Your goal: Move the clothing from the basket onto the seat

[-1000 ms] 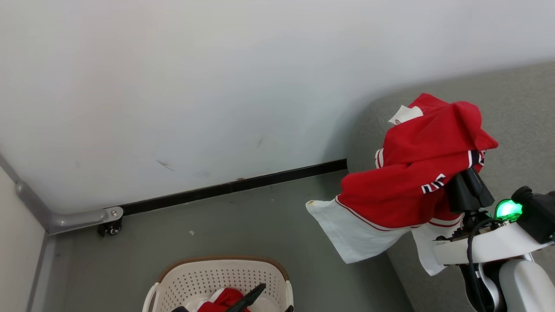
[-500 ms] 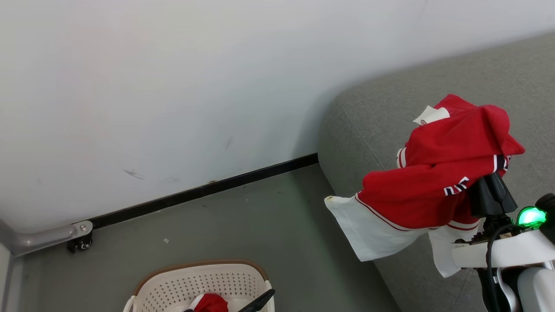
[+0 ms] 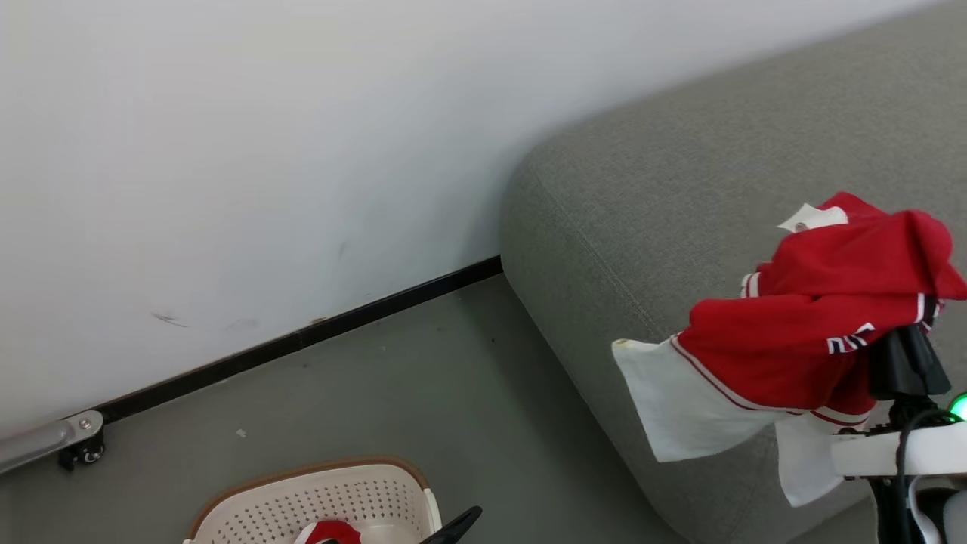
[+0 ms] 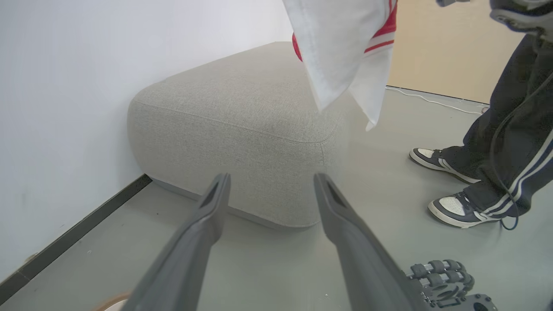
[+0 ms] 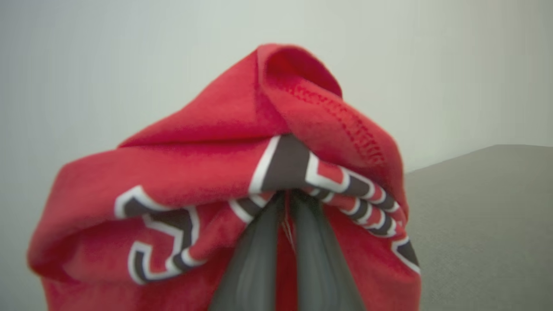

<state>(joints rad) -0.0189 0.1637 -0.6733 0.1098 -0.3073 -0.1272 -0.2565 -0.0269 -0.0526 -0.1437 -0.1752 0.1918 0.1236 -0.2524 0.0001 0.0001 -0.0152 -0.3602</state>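
Observation:
A red jersey (image 3: 816, 340) with white panels and dark white-edged lettering hangs bunched above the near left part of the grey seat (image 3: 680, 189). My right gripper (image 5: 287, 198) is shut on the jersey (image 5: 207, 172), and the cloth drapes over the fingertips. The cream basket (image 3: 340, 491) stands on the floor at the bottom edge with a bit of red clothing (image 3: 326, 533) in it. Above the floor, my left gripper (image 4: 270, 190) is open and holds nothing, pointing at the seat (image 4: 242, 112). The jersey's white panel (image 4: 341, 47) hangs at the top of that view.
A white wall (image 3: 264, 151) with a dark skirting strip (image 3: 302, 340) runs behind the seat and basket. A person's shoes (image 4: 453, 209) and dark trouser legs stand on the grey floor beside the seat. A metal bar on a small caster (image 3: 79, 446) sits by the wall.
The head view has swung to the right, shifting the basket and wall leftward. My right gripper has carried the jersey farther in over the seat from its left corner. The left gripper stays open.

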